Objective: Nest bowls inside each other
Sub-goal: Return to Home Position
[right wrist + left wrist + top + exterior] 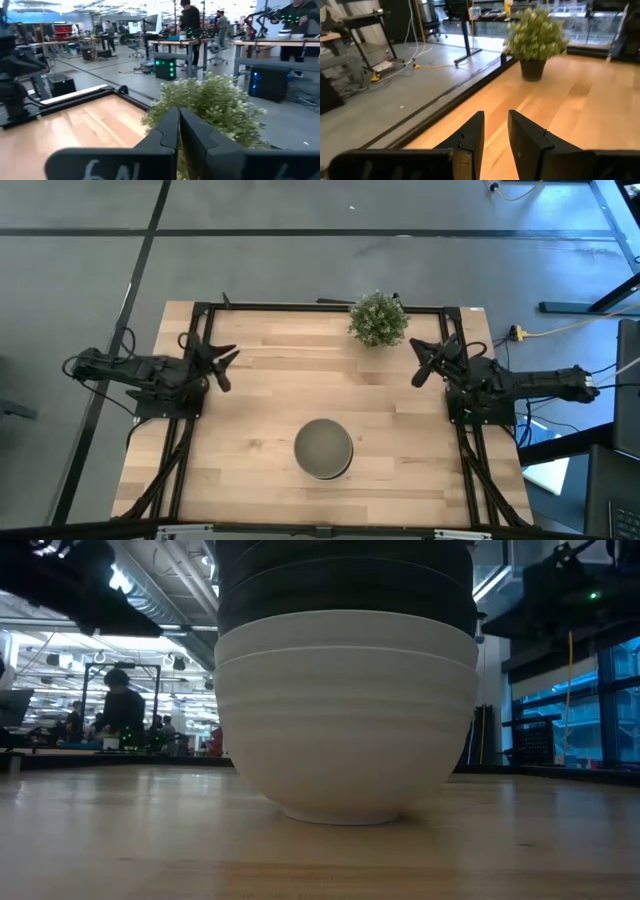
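The bowls stand nested in one stack (323,448) on the near middle of the table. From above only the grey-olive top bowl shows. In the low view the stack (345,720) fills the picture: two white bowls at the bottom, black ones above, the lowest white bowl resting on its base on the wood. My left gripper (225,365) (495,117) hovers at the table's left side, fingers slightly apart, holding nothing. My right gripper (425,365) (179,112) hovers at the right side, fingers together, pointing toward the plant.
A small green potted plant (378,317) (536,37) (210,107) stands at the far edge, nearer my right gripper. A black frame (300,306) runs along the table's far edge and sides. Bare wood lies between the stack and both arms. People stand in the room beyond.
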